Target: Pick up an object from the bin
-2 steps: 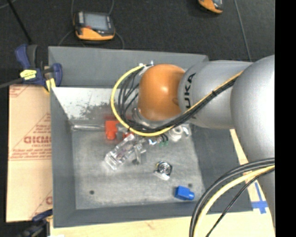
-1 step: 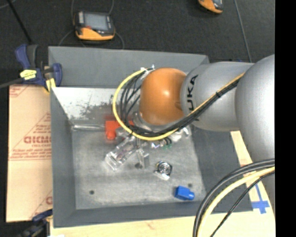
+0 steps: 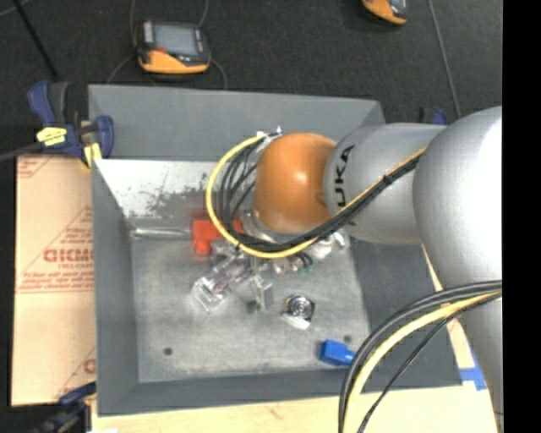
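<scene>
Orange-blk device [image 3: 172, 46], poss. a meter, on dark floor [image 3: 279, 51], 2nd similar one [image 3: 385, 7] at top edge

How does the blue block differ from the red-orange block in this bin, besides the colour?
Place: the blue block lies near the lower right corner of the bin floor, while the red-orange block lies toward the upper left. Exposure: the blue block lies alone and fully in view, while the red-orange block is partly hidden by the arm's yellow cable. Both are small, plain-coloured pieces resting on the floor.
</scene>
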You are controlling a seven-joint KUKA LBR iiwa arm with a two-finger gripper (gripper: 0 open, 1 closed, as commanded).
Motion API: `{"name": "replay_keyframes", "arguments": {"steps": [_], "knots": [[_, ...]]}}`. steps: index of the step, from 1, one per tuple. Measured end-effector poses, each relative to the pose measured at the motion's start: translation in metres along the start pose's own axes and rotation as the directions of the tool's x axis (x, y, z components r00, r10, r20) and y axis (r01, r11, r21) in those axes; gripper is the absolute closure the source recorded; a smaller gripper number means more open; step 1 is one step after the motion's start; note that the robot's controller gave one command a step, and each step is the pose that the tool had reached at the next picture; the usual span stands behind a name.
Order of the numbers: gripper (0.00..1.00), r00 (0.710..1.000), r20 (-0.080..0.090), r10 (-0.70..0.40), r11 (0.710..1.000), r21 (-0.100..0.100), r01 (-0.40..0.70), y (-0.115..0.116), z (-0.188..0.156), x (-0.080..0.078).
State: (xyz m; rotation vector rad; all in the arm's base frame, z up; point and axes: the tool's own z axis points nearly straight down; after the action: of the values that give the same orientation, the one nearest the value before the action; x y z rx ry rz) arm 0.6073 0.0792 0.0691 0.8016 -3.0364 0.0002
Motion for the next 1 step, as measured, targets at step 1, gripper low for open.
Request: {"name": "replay_keyframes", "arguments": {"steps": [1], "knots": [[0.00,1.000,0.003,0.006,1.000,-0.001,-0.006,-0.0004,-0.0010,-0.0008]]}}
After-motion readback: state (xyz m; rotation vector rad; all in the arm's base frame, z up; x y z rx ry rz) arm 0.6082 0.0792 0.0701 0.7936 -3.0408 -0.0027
